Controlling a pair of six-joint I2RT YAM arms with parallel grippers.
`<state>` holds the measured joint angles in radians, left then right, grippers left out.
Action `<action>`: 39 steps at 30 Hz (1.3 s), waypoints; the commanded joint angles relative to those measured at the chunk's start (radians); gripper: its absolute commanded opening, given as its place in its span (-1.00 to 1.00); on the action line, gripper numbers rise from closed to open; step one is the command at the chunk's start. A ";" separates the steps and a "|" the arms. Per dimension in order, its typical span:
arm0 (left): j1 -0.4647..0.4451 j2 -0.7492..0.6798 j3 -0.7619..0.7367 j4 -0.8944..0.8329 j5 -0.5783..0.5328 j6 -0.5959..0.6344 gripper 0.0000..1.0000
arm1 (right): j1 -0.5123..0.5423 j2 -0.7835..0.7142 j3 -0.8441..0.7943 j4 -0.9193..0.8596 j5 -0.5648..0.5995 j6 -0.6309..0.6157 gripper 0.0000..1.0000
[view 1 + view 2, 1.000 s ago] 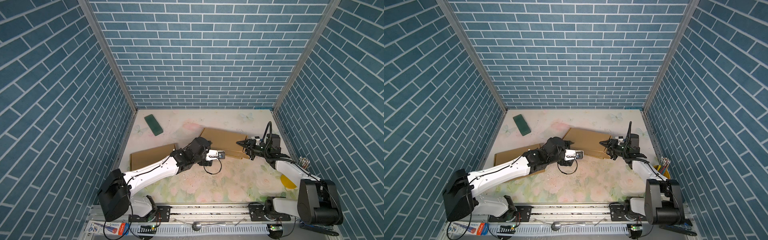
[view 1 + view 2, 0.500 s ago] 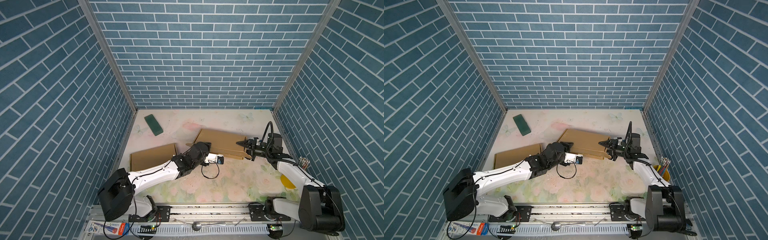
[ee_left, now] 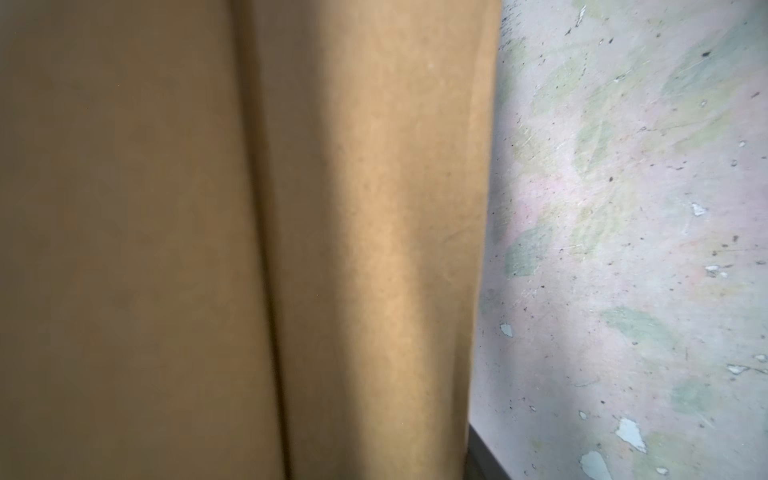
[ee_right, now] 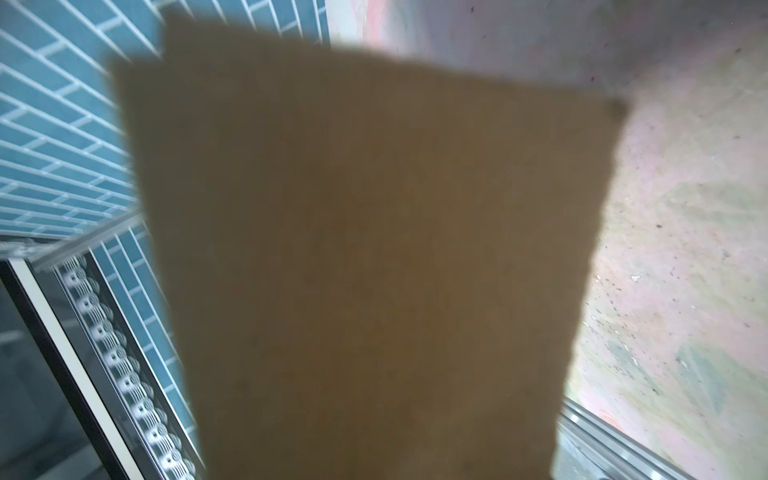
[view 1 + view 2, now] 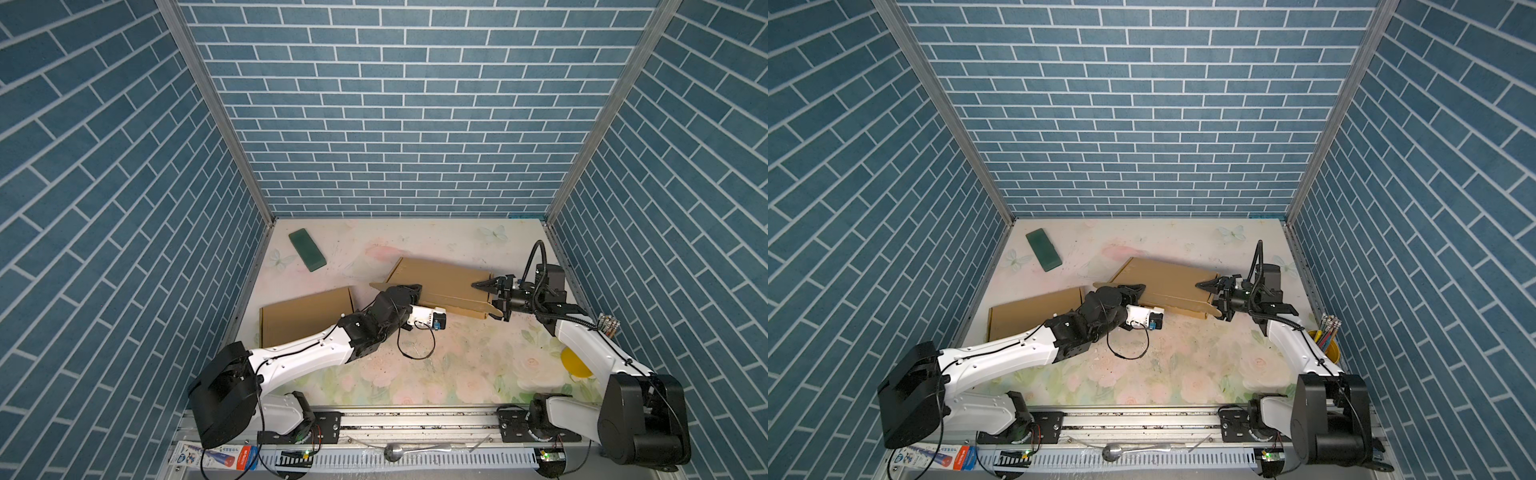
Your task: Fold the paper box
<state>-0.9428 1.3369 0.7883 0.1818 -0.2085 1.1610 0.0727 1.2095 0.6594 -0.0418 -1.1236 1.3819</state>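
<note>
The paper box [image 5: 444, 278] [image 5: 1167, 276] is brown cardboard, partly folded, mid-table in both top views. My left gripper [image 5: 409, 291] [image 5: 1133, 291] sits at its left end, beside a narrow flap [image 5: 378, 285]; the jaws are hidden there. Brown card [image 3: 332, 232] fills most of the left wrist view, and no fingers show. At the box's right end is my right gripper [image 5: 490, 302] [image 5: 1213, 301]. Its fingers stand apart, one above and one below the rounded flap [image 5: 484, 309]. Dark, blurred card [image 4: 374, 257] covers the right wrist view.
A second cardboard box [image 5: 305, 318] lies on the left under my left arm. A green block [image 5: 307, 250] rests at the back left. A yellow cup of pens [image 5: 1327, 345] stands by the right wall. A spoon [image 5: 415, 449] lies on the front rail.
My left gripper has turned but hardly moved at the box's left end. The box's left end has shifted a little left. The right gripper's fingers stand slightly wider.
</note>
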 commanded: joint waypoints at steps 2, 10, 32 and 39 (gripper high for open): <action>-0.001 -0.015 0.006 -0.058 -0.011 -0.032 -0.06 | 0.004 -0.032 0.033 -0.033 -0.068 -0.043 0.39; 0.013 0.020 0.118 -0.386 -0.027 -0.226 -0.05 | -0.094 -0.072 0.035 -0.159 -0.024 -0.214 0.54; 0.163 0.464 0.820 -1.333 0.419 -0.478 -0.04 | 0.016 -0.215 0.201 -0.575 0.422 -1.009 0.54; 0.187 0.563 0.898 -1.369 0.429 -0.456 -0.04 | 0.081 -0.074 0.244 -0.537 0.496 -1.038 0.49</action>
<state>-0.7631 1.8446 1.6886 -1.1183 0.1894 0.6937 0.1467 1.1088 0.8661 -0.5888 -0.6819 0.4046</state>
